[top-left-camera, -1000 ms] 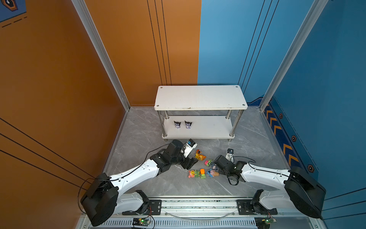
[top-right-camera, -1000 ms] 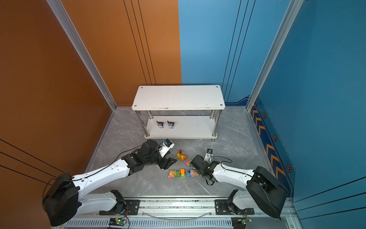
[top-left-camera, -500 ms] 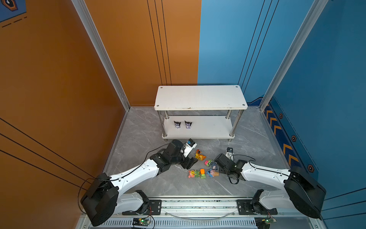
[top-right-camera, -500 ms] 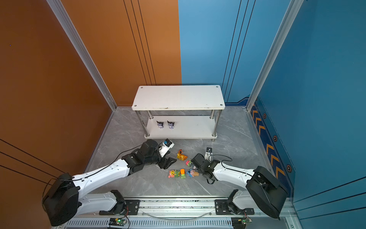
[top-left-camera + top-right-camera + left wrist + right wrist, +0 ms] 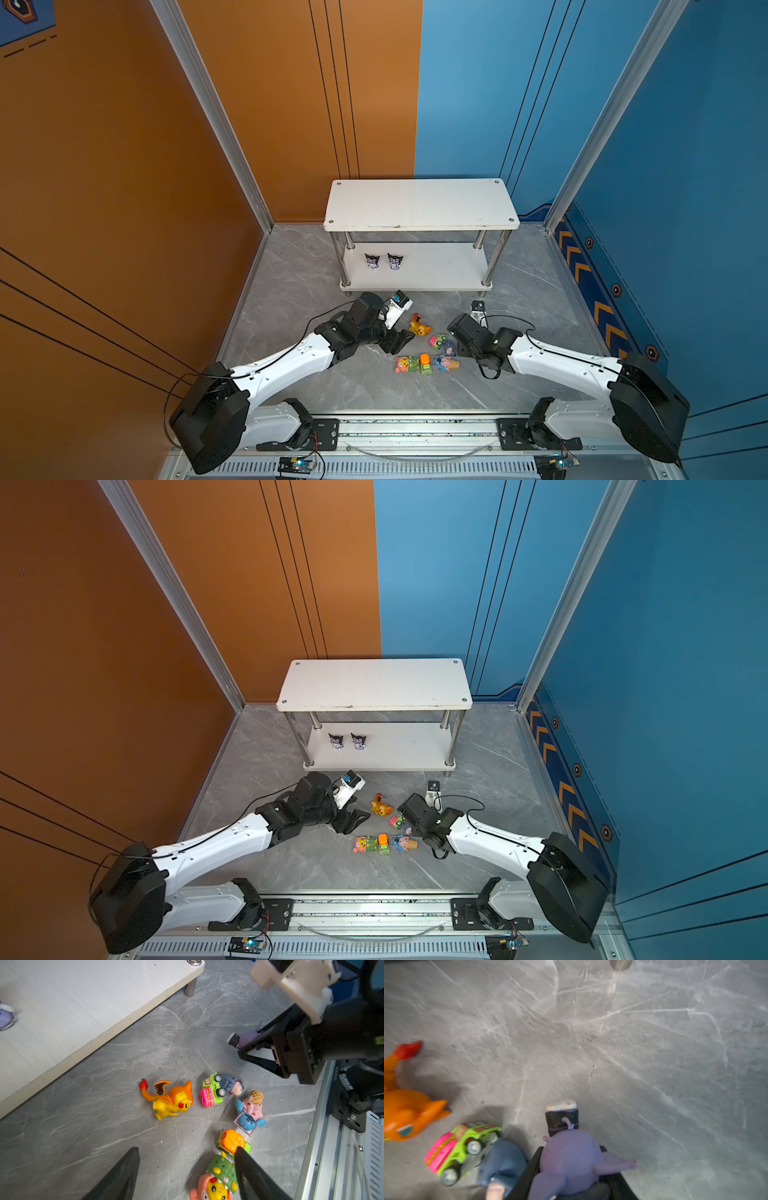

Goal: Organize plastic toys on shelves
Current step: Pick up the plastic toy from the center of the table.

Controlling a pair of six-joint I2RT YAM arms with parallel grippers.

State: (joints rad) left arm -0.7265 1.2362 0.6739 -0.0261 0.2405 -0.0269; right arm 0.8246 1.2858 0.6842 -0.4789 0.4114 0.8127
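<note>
My right gripper (image 5: 248, 1043) is shut on a purple horned figurine (image 5: 569, 1159), held just above the floor. The left gripper (image 5: 186, 1149) hangs open over bare floor, one fingertip beside the orange-topped green car (image 5: 230, 1140) and the pink-yellow toy (image 5: 212, 1186). On the floor lie the orange dragon (image 5: 419, 326), the pink-fronted green car (image 5: 211, 1091), the grey donkey (image 5: 231, 1083) and the blue one on a cone (image 5: 250, 1111). Two black-purple horned toys (image 5: 372, 261) (image 5: 395, 262) stand on the lower board of the shelves (image 5: 419, 203); the top board is bare.
The shelves stand at the back on chrome legs (image 5: 190, 988). The arms' base rail (image 5: 415, 428) runs along the front edge. Orange and blue walls close in the grey marble floor (image 5: 299, 291) on three sides.
The right jaws have closed in on the purple figurine and that arm has edged slightly toward the shelves. The left arm has stayed put.
</note>
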